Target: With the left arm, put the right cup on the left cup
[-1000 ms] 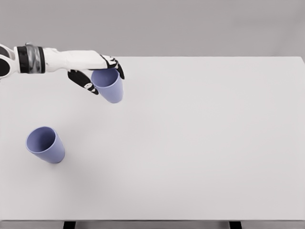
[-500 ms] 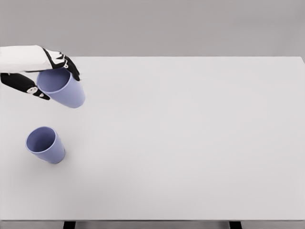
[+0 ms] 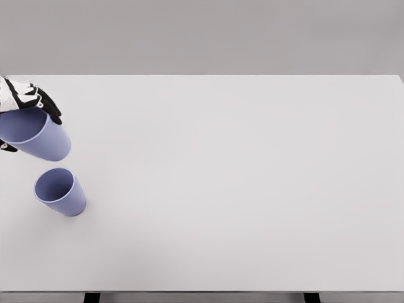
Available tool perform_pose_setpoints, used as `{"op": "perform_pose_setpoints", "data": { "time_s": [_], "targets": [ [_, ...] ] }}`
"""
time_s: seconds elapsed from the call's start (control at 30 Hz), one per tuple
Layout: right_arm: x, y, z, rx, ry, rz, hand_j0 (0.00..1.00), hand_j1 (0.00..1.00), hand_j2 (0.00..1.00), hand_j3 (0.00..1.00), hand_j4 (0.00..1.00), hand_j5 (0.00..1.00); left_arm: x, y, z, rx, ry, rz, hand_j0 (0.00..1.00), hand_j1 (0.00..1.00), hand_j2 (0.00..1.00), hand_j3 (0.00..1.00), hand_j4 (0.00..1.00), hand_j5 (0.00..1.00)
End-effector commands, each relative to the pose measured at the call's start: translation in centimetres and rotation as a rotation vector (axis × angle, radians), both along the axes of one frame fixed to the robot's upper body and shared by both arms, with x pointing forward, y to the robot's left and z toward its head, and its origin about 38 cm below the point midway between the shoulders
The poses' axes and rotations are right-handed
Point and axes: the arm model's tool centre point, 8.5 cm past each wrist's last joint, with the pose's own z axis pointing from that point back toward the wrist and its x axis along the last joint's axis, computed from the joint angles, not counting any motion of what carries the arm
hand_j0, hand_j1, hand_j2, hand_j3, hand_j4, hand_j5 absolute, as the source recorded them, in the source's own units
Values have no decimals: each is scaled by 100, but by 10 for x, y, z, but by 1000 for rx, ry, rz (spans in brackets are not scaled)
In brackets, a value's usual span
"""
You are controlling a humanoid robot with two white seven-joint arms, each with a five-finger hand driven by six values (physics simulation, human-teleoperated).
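A blue cup (image 3: 60,192) stands upright on the white table (image 3: 240,183) near the left side, its mouth open upward. A second blue cup (image 3: 36,135) hangs in the air just above and behind it, tilted, at the picture's left edge. My left hand (image 3: 24,108) is shut on this lifted cup at its rim, with black-and-white fingers (image 3: 44,102) over the top; most of the hand and arm are cut off by the left edge. The held cup's base sits close above the standing cup's rim without touching it. My right hand does not show.
The table's left edge runs close to both cups. The table's front edge lies along the bottom of the view, with dark legs (image 3: 92,297) under it.
My left hand has carried the held cup leftward and a little lower, from mid-left of the table to the picture's left edge above the standing cup. The standing cup has not moved.
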Motion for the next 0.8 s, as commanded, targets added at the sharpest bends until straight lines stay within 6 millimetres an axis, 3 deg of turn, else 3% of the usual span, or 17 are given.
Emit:
{"op": "perform_pose_setpoints", "data": {
  "time_s": [0.0,0.37,0.77],
  "targets": [
    [0,0,0,1,0,0,100,100,100,100,100,100,-4,1,1,0,6,5,46,46,46,46,46,46],
    [0,0,0,1,0,0,100,100,100,100,100,100,-15,20,-6,33,40,59,47,47,47,47,47,47],
    [0,0,0,1,0,0,100,100,100,100,100,100,-12,13,-23,18,82,38,47,47,47,47,47,47]
  ]
}}
